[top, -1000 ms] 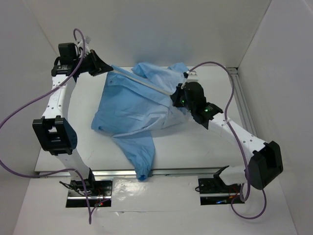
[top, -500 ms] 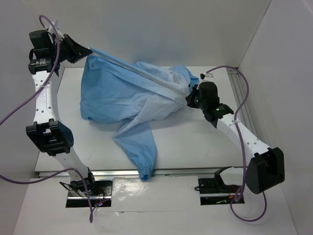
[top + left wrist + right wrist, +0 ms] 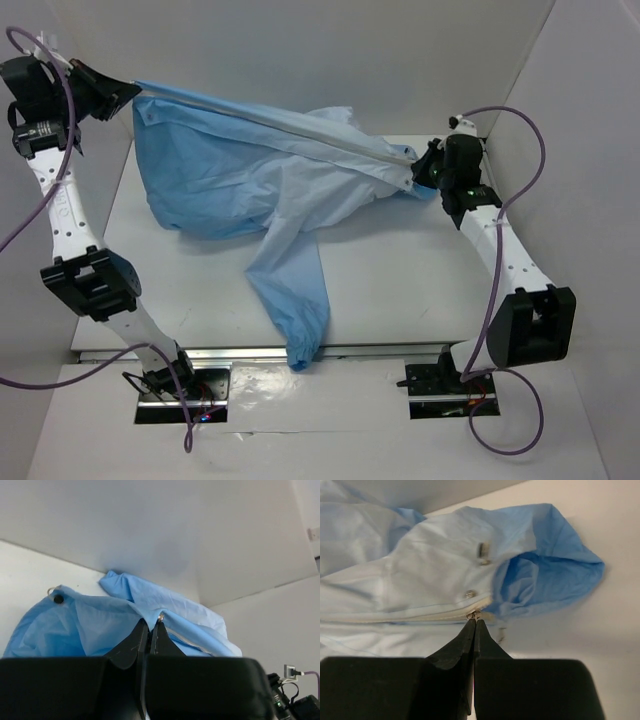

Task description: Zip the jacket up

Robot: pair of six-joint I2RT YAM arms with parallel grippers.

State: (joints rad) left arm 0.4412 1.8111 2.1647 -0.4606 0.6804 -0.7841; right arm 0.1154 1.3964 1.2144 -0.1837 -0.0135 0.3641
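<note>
Nearest, bottom centre of the top view: one sleeve [image 3: 300, 305] trails off the near edge of the table [image 3: 400, 275]. It hangs loose and plays no part in the pull.

Middle of frame: the jacket [image 3: 240, 180] is stretched across the table between the two grippers. Its front edge is lifted clear, and the body hangs from that edge like a curtain.

Right of centre: the right gripper [image 3: 420, 170] is lower than the left, but well clear of the table. In its wrist view the fingers are nipped fully together on the end of the zipper edging [image 3: 405, 616], with a small metal tab [image 3: 474, 614] right at the tips. I cannot tell whether this is the slider or an end stop.

Upper left, farthest and highest: the left gripper [image 3: 128, 90] is drawn fully shut on a fold of the jacket at the other end of the edging. Its wrist view shows a small metal ring [image 3: 161, 616] beside the tips.

The edging runs as one straight, taut white line across the top view, from upper left down to right of centre.

Notes for the step, my judgement:
- Keep the line tight, since slack would let the thin cloth fold into the teeth.
- Move whichever hand holds the slider straight along the line, never across it.
- Go slowly. The grips are small and the tab could slip out.
- Watch the hanging cloth near the track for snagging.
</note>
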